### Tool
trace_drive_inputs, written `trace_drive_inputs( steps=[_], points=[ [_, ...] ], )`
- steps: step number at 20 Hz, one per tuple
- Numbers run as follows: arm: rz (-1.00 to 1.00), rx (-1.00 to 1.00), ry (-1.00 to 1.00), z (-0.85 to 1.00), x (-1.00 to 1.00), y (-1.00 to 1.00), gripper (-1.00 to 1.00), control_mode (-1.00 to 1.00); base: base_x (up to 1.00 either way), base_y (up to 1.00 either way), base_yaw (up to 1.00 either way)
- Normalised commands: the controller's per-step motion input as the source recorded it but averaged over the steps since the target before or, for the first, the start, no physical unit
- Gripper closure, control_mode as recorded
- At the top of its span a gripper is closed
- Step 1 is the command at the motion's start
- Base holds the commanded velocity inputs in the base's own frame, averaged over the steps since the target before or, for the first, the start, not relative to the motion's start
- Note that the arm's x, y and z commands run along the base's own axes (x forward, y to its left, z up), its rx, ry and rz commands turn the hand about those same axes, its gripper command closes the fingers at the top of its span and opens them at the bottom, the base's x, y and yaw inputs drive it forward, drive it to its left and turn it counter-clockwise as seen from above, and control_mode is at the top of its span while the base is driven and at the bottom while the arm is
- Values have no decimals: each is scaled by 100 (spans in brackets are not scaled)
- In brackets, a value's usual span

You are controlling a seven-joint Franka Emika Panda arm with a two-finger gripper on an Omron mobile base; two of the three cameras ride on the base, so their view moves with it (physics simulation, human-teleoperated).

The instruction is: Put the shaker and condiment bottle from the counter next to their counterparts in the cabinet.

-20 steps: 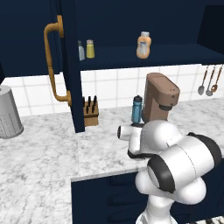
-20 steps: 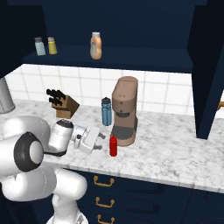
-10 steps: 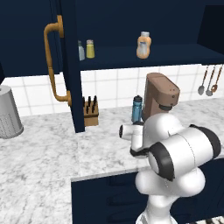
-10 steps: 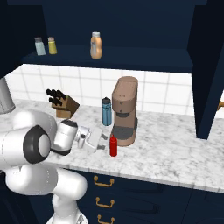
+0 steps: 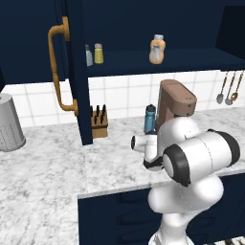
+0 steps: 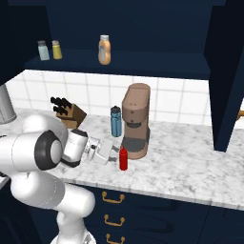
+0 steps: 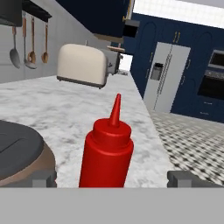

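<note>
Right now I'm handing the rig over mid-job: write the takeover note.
Gripper: open, level with the red bottle, fingertips just short of it, not closed.
Red bottle: upright on the counter, by the coffee machine.
Yellow shaker: on the cabinet shelf beside the grey shaker.
Orange bottle: on the same shelf.
Done: shaker placed.
Left: grip the red bottle, set it beside the orange one.

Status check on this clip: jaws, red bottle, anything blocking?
Gripper jaws open, just short of the condiment bottle, not closed on it. Bottle upright on the counter. Coffee machine close beside it.
</note>
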Motion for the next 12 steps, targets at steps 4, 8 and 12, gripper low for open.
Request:
trace_drive_inputs(
  steps=[4, 8, 12],
  points=[
    [0, 0, 0, -12, 0, -19, -100, -100, 0, 0, 0],
    [0, 0, 0, -7, 0, -29, -100, -100, 0, 0, 0],
    [0, 0, 0, -15, 0, -16, 100, -100, 0, 0, 0]
  ],
)
